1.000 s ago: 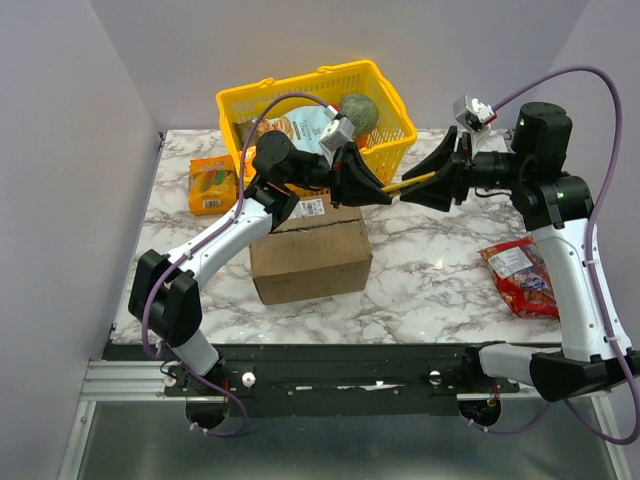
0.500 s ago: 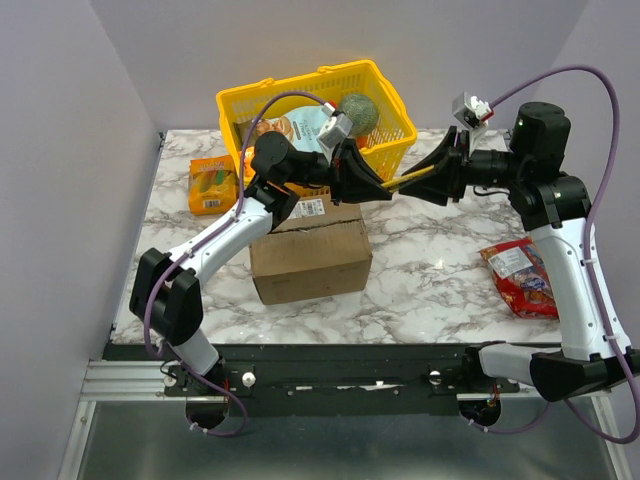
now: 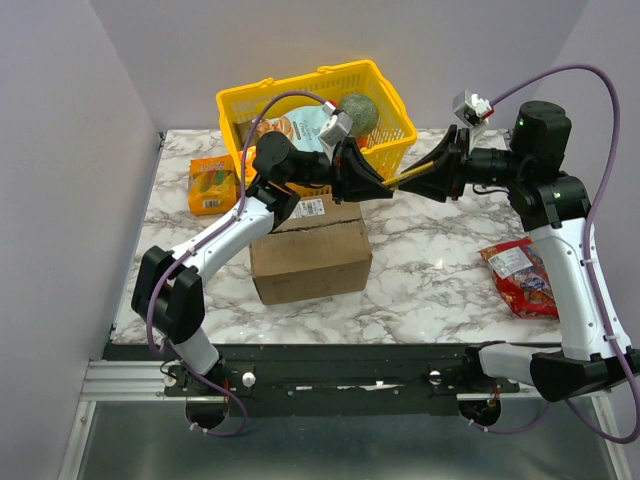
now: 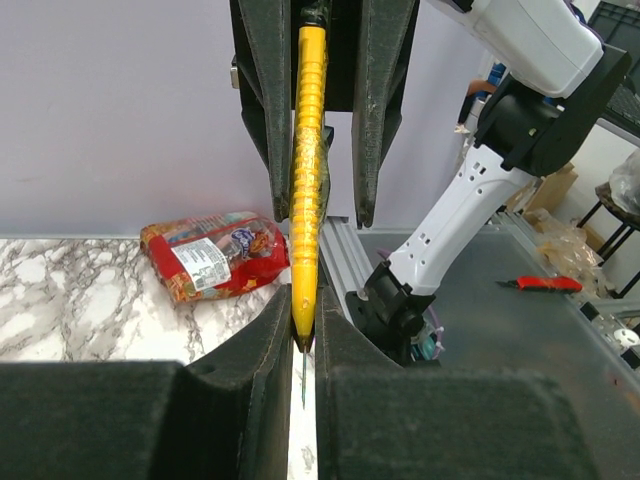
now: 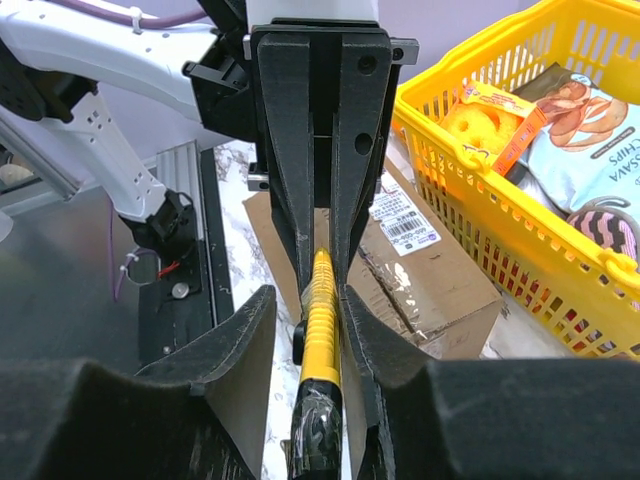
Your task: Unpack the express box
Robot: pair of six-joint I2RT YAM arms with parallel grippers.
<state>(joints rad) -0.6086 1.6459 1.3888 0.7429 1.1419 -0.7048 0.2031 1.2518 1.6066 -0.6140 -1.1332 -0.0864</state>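
Observation:
The express box (image 3: 310, 255), a brown carton with a white label, sits closed on the marble table below both grippers; it also shows in the right wrist view (image 5: 430, 270). A yellow utility knife (image 3: 415, 180) hangs in the air between the two grippers. My left gripper (image 3: 385, 190) is shut on its blade end (image 4: 303, 345). My right gripper (image 3: 412, 184) is open, its jaws on either side of the ribbed handle (image 5: 322, 300), with a gap on one side.
A yellow plastic basket (image 3: 300, 95) with snacks stands behind the box. A small orange snack box (image 3: 212, 185) lies at the back left. A red snack bag (image 3: 520, 275) lies at the right, also seen in the left wrist view (image 4: 215, 255).
My right gripper has stayed at the knife handle and its jaws have narrowed around it. My left gripper has kept holding the knife in place.

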